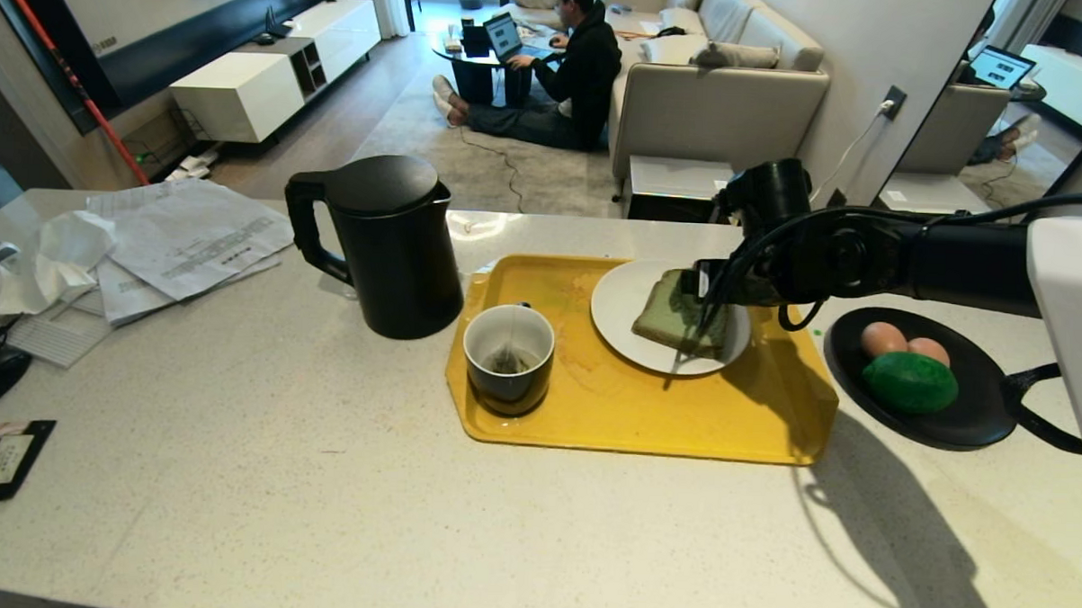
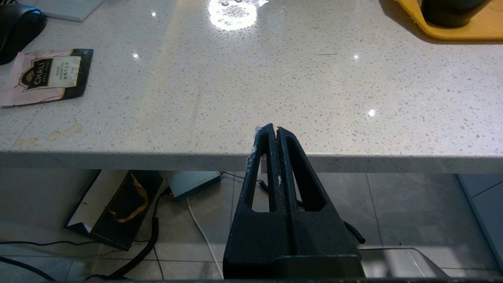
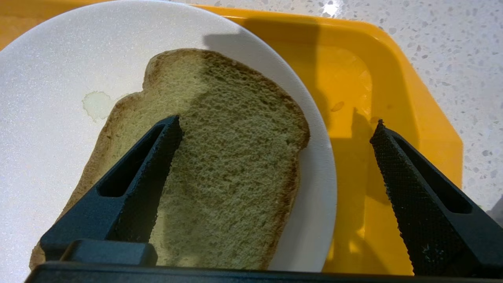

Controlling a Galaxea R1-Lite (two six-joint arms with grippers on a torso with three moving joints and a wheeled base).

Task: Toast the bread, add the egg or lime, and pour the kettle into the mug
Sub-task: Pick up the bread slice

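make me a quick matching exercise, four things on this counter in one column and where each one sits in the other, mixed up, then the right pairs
Things
1. bread
2. mug
3. lime
4. kettle

Places
A. on the bare counter, just off the yellow tray's left edge
B. on the white plate, under the open right tool
C. on the black dish, in front of two eggs
D. on the yellow tray, left of the plate, with a tea bag inside

Pairs: 1-B, 2-D, 3-C, 4-A
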